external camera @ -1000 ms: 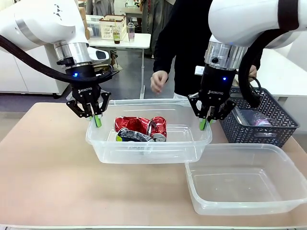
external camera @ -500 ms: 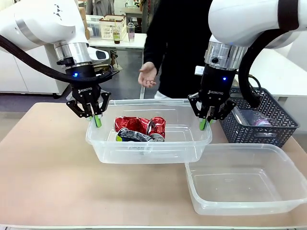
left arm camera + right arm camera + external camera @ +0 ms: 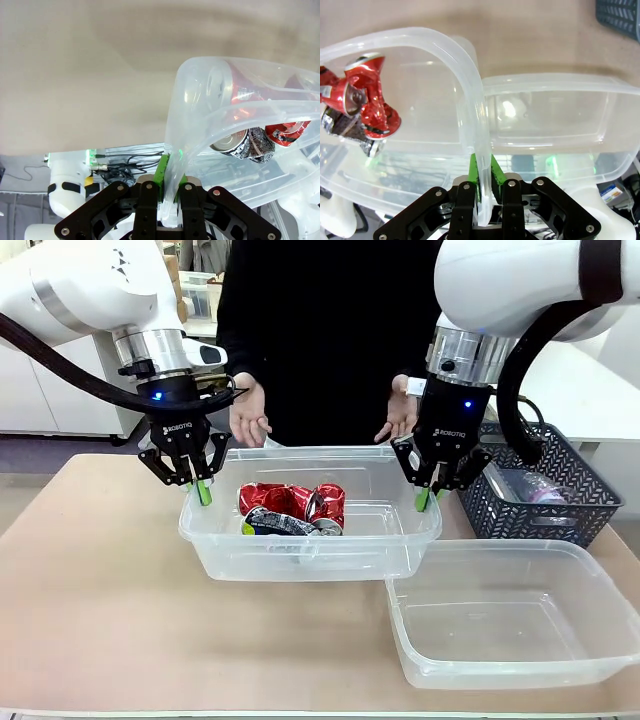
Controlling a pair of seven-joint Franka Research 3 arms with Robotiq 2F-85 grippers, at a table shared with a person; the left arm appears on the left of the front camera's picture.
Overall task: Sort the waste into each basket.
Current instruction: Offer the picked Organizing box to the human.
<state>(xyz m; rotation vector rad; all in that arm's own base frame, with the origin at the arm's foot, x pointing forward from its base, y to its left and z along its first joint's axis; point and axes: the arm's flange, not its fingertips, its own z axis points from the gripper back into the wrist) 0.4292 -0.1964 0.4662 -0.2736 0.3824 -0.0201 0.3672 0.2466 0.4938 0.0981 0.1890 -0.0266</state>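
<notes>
Nearest, at the table's [image 3: 100, 620] near right corner, stands an empty clear tub [image 3: 500, 668]; its bare floor shows through the walls.

Just behind it, toward the middle of the table, is the second clear tub [image 3: 300, 562], and both grippers have it by the rim. The left gripper [image 3: 203, 492] is clenched on the rim of the left end wall. In the left wrist view its green pads [image 3: 161, 170] are squeezed onto the thin plastic with one finger inside the wall and one outside, nearly touching. The right gripper [image 3: 424, 500] pinches the rim of the right end wall in the same way. The right wrist view shows its pads [image 3: 472, 172] pressed flat against both faces of the rim [image 3: 470, 100], and the empty tub [image 3: 545, 85] lies beyond. In the front view the held tub's near right corner overlaps the empty tub's far left corner; whether its base touches the table I cannot tell.

Inside the held tub lie the crushed red-and-silver cans [image 3: 292, 508], bunched together at the middle of its floor, one with dark print on its side.

Farther back, at the table's right edge, sits a dark lattice basket [image 3: 520, 510] with something clear and pale inside, too dim to identify.

At the far edge a person in black holds out two open hands, one [image 3: 250, 420] near the left gripper, the other [image 3: 400, 418] near the right gripper, palms turned up, both clear of the tub.
</notes>
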